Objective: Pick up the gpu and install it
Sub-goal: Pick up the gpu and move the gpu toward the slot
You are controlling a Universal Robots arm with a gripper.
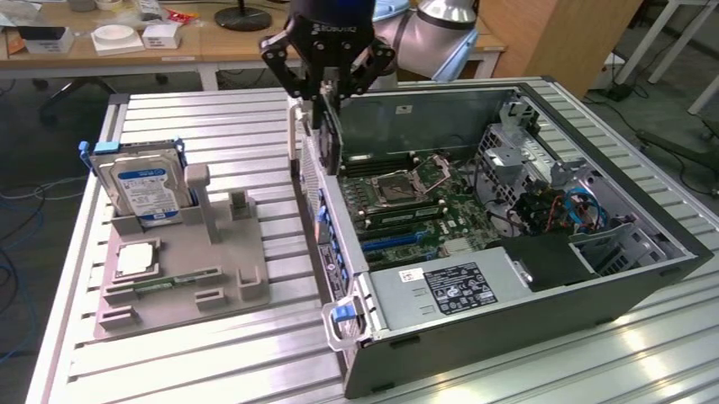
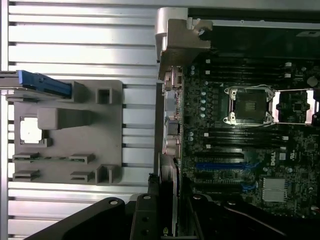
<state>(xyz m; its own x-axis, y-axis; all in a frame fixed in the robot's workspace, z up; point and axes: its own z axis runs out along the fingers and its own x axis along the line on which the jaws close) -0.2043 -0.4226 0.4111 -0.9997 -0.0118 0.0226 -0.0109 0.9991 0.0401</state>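
My gripper [image 1: 326, 99] hangs over the near-left wall of the open computer case [image 1: 629, 160] and is shut on the gpu [image 1: 326, 147]. The card hangs upright and edge-on, a thin dark plate with a silver bracket edge, just above the case's rear wall beside the motherboard [image 1: 416, 202]. In the wrist view the gpu [image 2: 168, 195] shows as a narrow silver strip between the black fingers [image 2: 145, 215], lined up near the case's port panel. A blue slot [image 2: 225, 165] lies on the motherboard [image 2: 240, 145] close by.
A grey parts holder [image 1: 231, 252] sits on the ribbed metal table at the exterior view's left. It carries an upright blue-labelled hard drive [image 1: 141, 185], a square chip [image 1: 135, 259] and a memory stick [image 1: 180, 282]. The case's power supply [image 1: 450, 290] and drive cage [image 1: 540, 160] stand inside.
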